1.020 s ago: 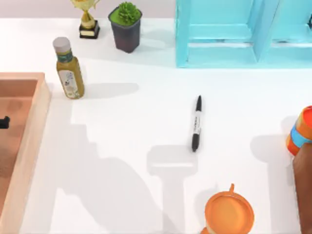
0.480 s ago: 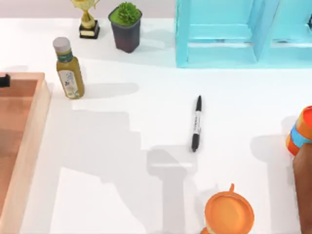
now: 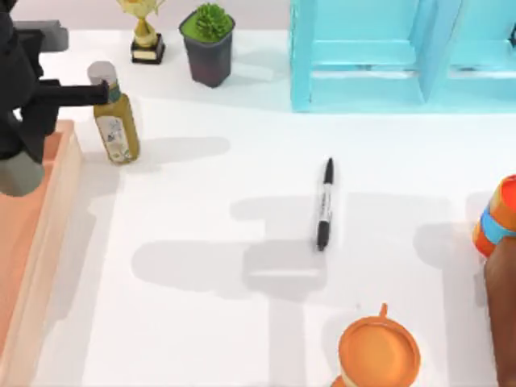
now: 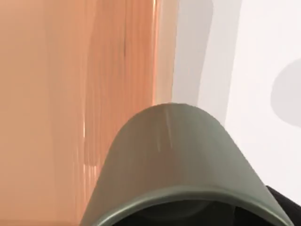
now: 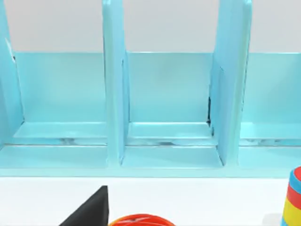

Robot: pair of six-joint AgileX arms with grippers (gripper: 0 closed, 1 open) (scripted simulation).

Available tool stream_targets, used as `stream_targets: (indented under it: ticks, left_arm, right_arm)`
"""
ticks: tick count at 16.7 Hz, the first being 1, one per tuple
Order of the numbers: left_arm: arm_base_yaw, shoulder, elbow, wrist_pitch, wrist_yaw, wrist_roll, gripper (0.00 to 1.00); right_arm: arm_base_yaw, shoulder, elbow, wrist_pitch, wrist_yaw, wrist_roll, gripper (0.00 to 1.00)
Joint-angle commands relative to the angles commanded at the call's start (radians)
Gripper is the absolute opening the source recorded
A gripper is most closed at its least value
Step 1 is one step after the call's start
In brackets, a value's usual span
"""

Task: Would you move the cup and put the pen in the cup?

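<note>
A: Left arm is up at the far left of the table, and its end effector [image 3: 18,153] is clenched on the cup [image 3: 18,171], the dark olive-grey one, hanging over the wooden tray [image 3: 48,234].

B: The wrist camera agrees: the cup [image 4: 174,165] sits right under the lens, tray wood beneath it and white table just beside.

A: And the pen [image 3: 324,205]?

B: Well away to the right of the end effector, lying flat in the open middle of the table, apart from everything.

A: So the job in hand, I'd say, is carrying the cup out and setting it down.

B: Right. Keep it upright, clear the tray wall before dropping height, and land it on bare table somewhere near the pen, leaving room for a pick.

A: What's in the way?

B: The olive-oil bottle [image 3: 114,113] is just beside the end effector, on its right. A sideways sweep could clip it, so go in front of it.

A: Further off?

B: Potted plant [image 3: 209,44] and trophy [image 3: 146,32] at the back, blue shelf unit [image 3: 363,89] behind the pen, orange mug [image 3: 379,351] in front of it.

A: Right arm?

B: Parked on the right; its camera faces the blue shelves [image 5: 164,108]. I can't tell its end effector's state.
</note>
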Motion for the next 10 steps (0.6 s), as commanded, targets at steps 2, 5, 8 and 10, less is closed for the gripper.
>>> stream_targets:
  ticks: [2, 5, 8, 10]
  left_arm:
    - [-0.063, -0.012, 0.024, -0.064, 0.003, -0.029, 0.00]
    - [-0.086, -0.019, 0.031, -0.086, 0.004, -0.039, 0.00]
    - [-0.082, -0.013, 0.027, -0.083, 0.006, -0.038, 0.00]
    - [-0.099, 0.002, 0.018, -0.069, 0.005, -0.048, 0.00]
  right_arm:
    - [0.000, 0.000, 0.000, 0.000, 0.000, 0.000, 1.00]
    - [0.000, 0.000, 0.000, 0.000, 0.000, 0.000, 1.00]
    - [0.000, 0.000, 0.000, 0.000, 0.000, 0.000, 1.00]
    - [0.000, 0.000, 0.000, 0.000, 0.000, 0.000, 1.00]
